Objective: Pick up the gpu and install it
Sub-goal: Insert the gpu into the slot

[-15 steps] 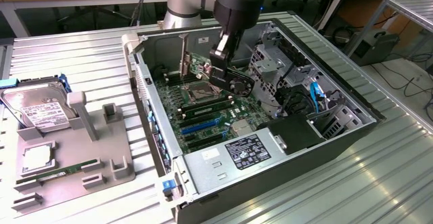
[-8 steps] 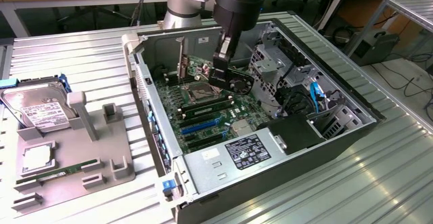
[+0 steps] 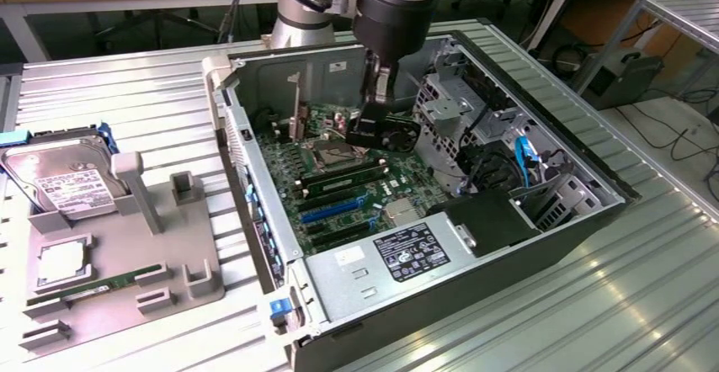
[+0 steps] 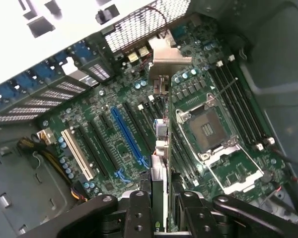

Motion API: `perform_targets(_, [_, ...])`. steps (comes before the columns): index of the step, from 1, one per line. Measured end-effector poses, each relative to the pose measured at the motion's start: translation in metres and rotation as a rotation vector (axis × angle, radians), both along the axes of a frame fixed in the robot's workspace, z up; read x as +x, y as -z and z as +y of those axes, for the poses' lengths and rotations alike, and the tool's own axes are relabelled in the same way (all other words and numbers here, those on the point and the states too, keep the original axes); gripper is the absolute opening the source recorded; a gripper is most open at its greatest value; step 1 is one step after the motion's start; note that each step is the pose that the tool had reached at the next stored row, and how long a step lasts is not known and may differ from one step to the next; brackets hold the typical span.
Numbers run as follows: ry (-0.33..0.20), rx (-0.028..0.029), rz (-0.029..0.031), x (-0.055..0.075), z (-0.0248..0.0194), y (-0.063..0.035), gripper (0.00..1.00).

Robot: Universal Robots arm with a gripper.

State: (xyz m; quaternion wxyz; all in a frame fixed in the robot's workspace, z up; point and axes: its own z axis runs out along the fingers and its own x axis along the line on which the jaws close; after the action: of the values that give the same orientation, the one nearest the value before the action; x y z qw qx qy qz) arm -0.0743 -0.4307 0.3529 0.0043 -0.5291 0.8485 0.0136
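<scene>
Robot gripper (image 4: 161, 210) clamps the gpu (image 4: 162, 144), a thin green card with black fan and silver bracket, edge-on between narrowed fingers (image 4: 139, 213) above the green motherboard (image 4: 104, 134) inside the open grey metal case (image 3: 242, 162); slight skew risks a jammed, bent connector.

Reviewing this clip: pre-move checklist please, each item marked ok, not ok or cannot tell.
1. gpu, a thin green card with black fan and silver bracket, clamped in gripper: ok.
2. gpu inside open black computer case: ok.
3. gpu seated in a slot: not ok, held above green motherboard.
4. Long blue plastic slot unobstructed: ok.
5. gpu edge aligned over its slot: cannot tell.
</scene>
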Motion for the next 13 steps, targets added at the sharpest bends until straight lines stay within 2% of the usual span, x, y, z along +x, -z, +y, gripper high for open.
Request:
perform_targets(3, [-0.071,-0.0001,0.0,0.0,0.0,0.0011,0.26])
perform_targets(6, [-0.122,-0.0001,0.0,0.0,-0.0001,0.0019,0.26])
perform_targets(9, [-0.167,0.0,0.0,-0.001,-0.002,0.0033,0.26])
perform_targets(11, [-0.175,0.0002,0.0,-0.002,-0.0058,0.0039,0.26])
perform_targets(12, [-0.184,0.0003,0.0,-0.003,-0.0108,0.0046,0.26])
perform_targets(13, [-0.197,0.0002,0.0,-0.004,-0.014,0.0052,0.26])
